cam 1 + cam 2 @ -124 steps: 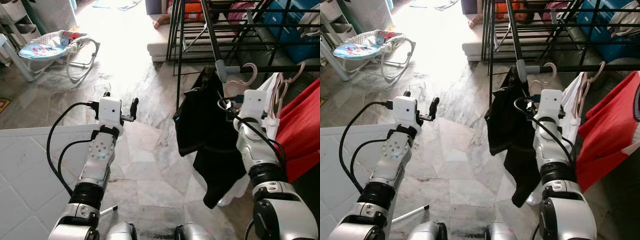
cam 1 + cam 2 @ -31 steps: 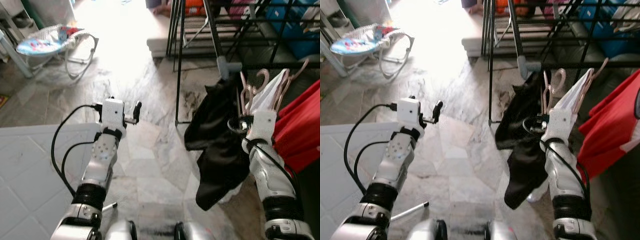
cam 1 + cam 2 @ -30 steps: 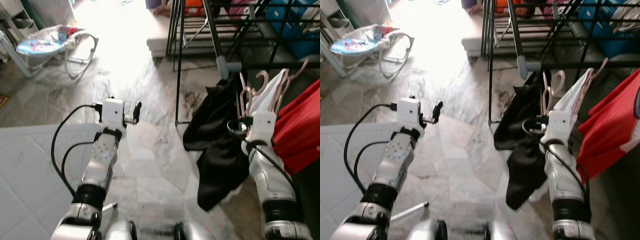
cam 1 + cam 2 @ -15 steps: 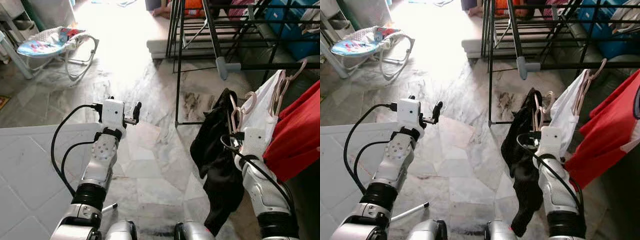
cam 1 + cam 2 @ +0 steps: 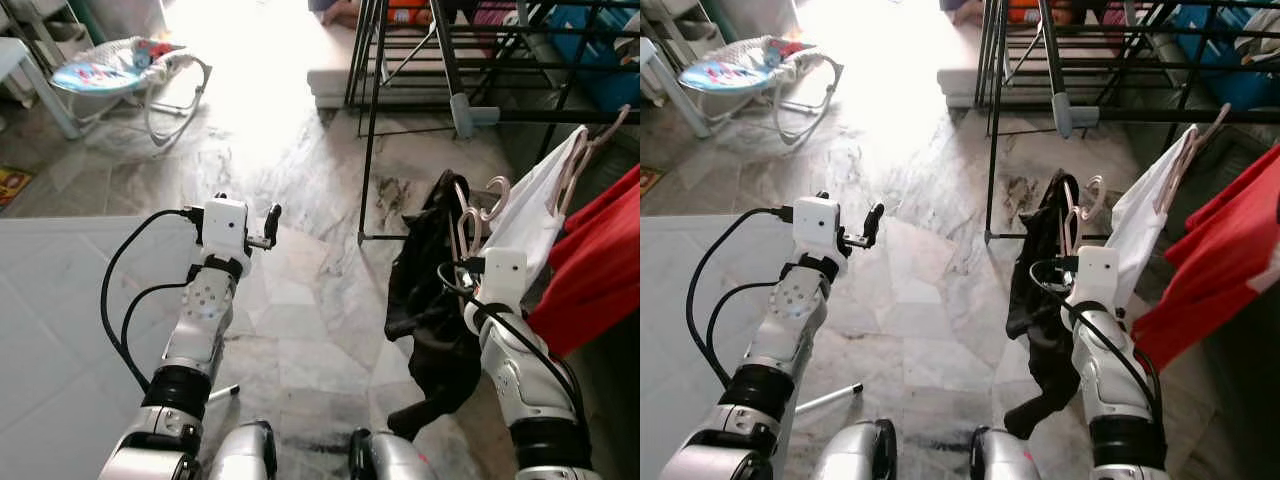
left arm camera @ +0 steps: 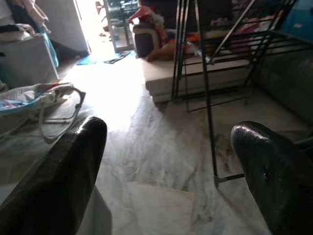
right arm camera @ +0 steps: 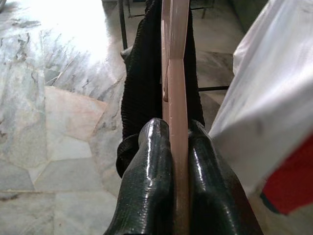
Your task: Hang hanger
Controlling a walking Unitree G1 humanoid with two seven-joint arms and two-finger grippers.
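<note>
left of the drying rack (image 5: 455, 60) the marble floor (image 5: 300, 180) lies open, and the left gripper (image 5: 243, 222) hangs over it with fingers spread and nothing near. under the rack's front bar (image 5: 560, 116) the white garment (image 5: 530, 215) and red garment (image 5: 600, 260) crowd the right side. the black garment (image 5: 430, 290) on the pink hanger (image 5: 478, 205) sits just beside the rack's upright leg (image 5: 368, 150), below the bar.

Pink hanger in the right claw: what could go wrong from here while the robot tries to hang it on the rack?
1. The pink hanger is pinched edge-on between the fingers of the right claw, so it may twist or slip.
2. The black garment droops almost to the floor and could catch on the rack's leg or slide off.
3. The white garment and red garment already crowd the rail; the hook may snag them.
</note>
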